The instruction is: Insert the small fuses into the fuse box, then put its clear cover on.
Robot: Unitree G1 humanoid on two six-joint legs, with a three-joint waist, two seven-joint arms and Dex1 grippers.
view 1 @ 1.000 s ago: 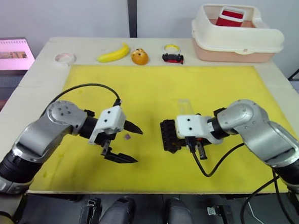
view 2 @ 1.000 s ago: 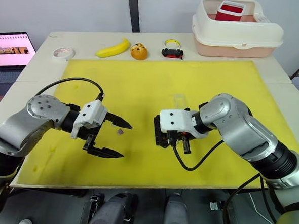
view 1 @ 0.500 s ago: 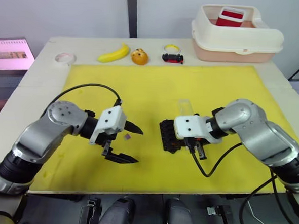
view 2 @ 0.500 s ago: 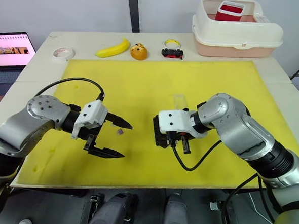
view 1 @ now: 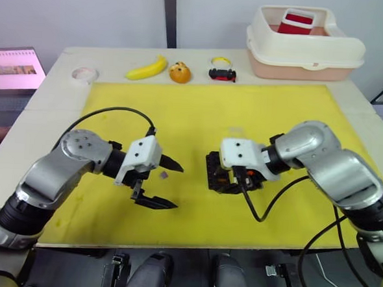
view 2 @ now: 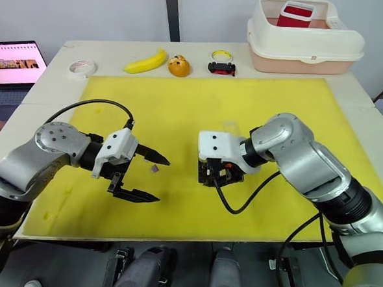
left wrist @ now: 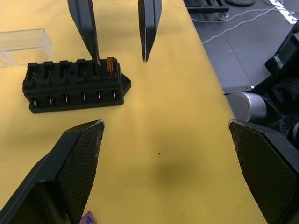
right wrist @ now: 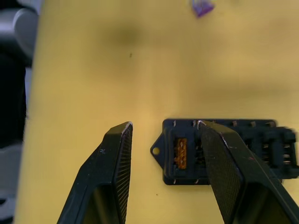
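The left gripper hangs over the yellow mat with fingers spread wide and empty, a purple fuse lying on the mat between its tips. At its 3 o'clock, the fuse box lies flat with an orange fuse seated in its end slot; the right gripper stands over that end, partly open and holding nothing. The clear cover lies just beyond the box at 12 o'clock, and further off at 1 o'clock a cream tub holds a red container.
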